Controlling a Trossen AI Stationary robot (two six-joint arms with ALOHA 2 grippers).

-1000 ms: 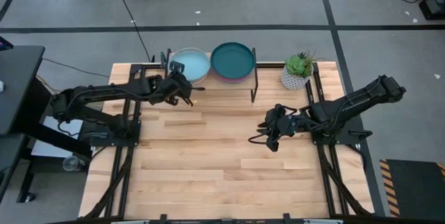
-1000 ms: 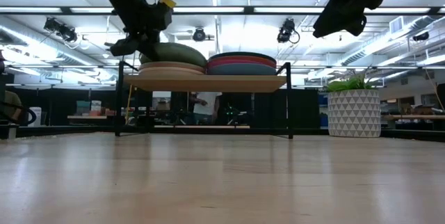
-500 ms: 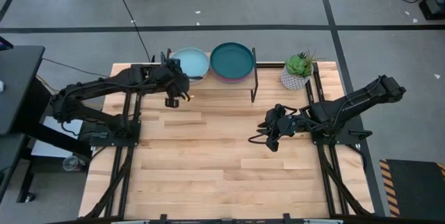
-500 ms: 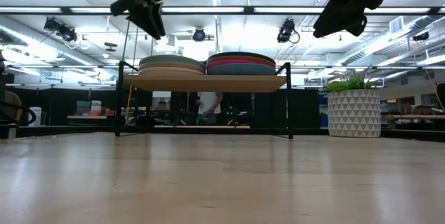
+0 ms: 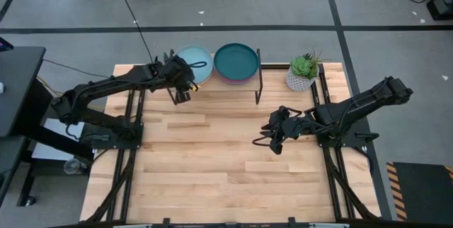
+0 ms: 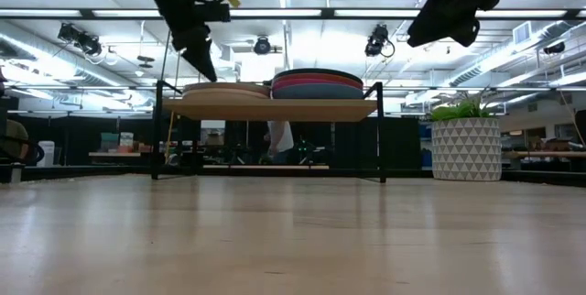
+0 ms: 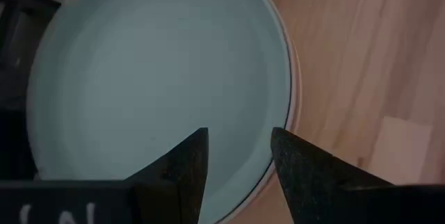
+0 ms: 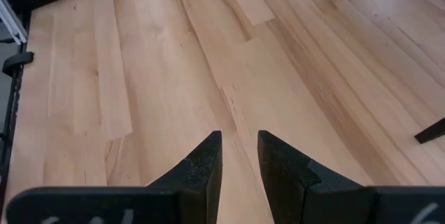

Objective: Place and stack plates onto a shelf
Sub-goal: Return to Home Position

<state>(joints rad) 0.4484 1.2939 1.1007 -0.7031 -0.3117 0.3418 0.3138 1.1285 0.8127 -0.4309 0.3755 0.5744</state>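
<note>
The shelf [image 5: 259, 86] stands at the table's far edge, and its wood top [image 6: 275, 109] carries two stacks of plates. The pale aqua plate [image 5: 197, 66] [image 7: 153, 78] lies flat on top of the left stack [image 6: 226, 90]. The dark teal plate [image 5: 236, 61] tops the right stack [image 6: 318, 82]. My left gripper [image 5: 180, 92] [image 6: 198, 52] [image 7: 240, 144] hovers open above the near-left rim of the aqua plate, apart from it. My right gripper [image 5: 274, 137] [image 8: 240, 144] hangs above the bare table right of centre, its fingers slightly apart and holding nothing.
A potted plant in a white patterned pot [image 5: 301, 73] [image 6: 465, 146] stands right of the shelf at the far edge. Bare wooden tabletop [image 5: 212, 164] stretches from the shelf to the near edge. A person stands in the room behind the shelf [image 6: 279, 139].
The pale aqua plate, tilted at my left gripper above the left stack a second ago, has settled flat on that stack. My left gripper came off it, rose, then dipped again and now points down over the plate's near-left rim. The right arm kept still.
</note>
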